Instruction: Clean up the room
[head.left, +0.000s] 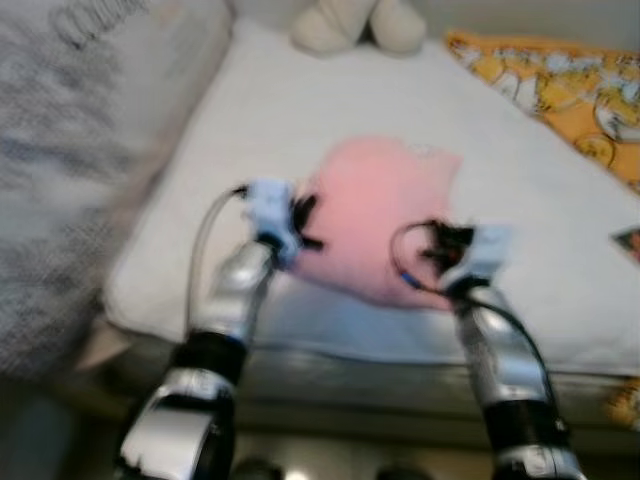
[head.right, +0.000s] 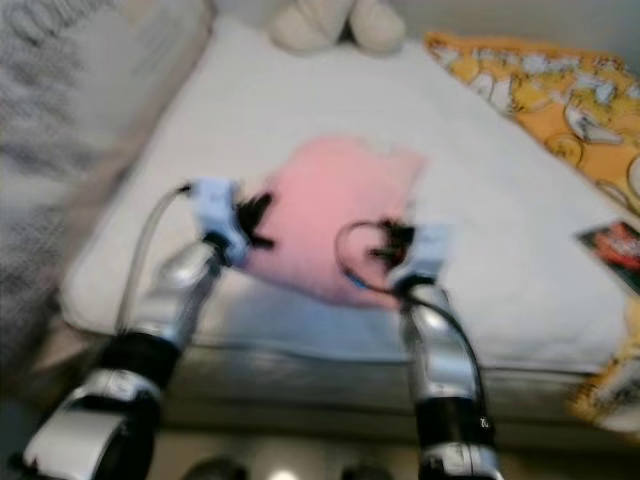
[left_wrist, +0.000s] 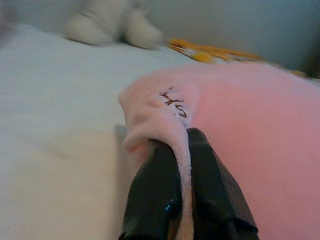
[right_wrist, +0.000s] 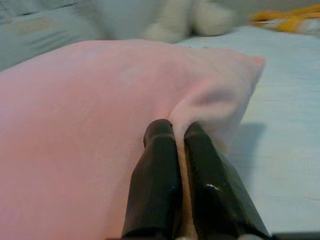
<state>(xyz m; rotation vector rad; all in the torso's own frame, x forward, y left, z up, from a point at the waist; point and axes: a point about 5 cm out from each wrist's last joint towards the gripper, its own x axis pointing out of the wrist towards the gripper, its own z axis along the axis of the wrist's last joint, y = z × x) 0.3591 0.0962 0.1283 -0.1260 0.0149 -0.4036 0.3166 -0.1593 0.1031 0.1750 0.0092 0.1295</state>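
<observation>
My two arms reach forward over the near edge of the bed, one on each side of a single pink pillow that is held above the white cover near that edge. My left gripper has its two black fingers pressed together on a fold of the pillow's soft cover at one corner, beside a small line of brown stitched lettering. My right gripper pinches a fold of the same cover at the opposite corner, with pink fabric squeezed up between the fingers. I judge that the two-corner hold is meant to let the pillow be lifted level and carried without sagging or twisting, as a step in tidying the bed. The pillow is raised off the cover. Farther back, one cream soft toy sits at the far end of the bed. On my right, one orange patterned blanket lies along the far side. One grey patterned cushion stands on my left.
</observation>
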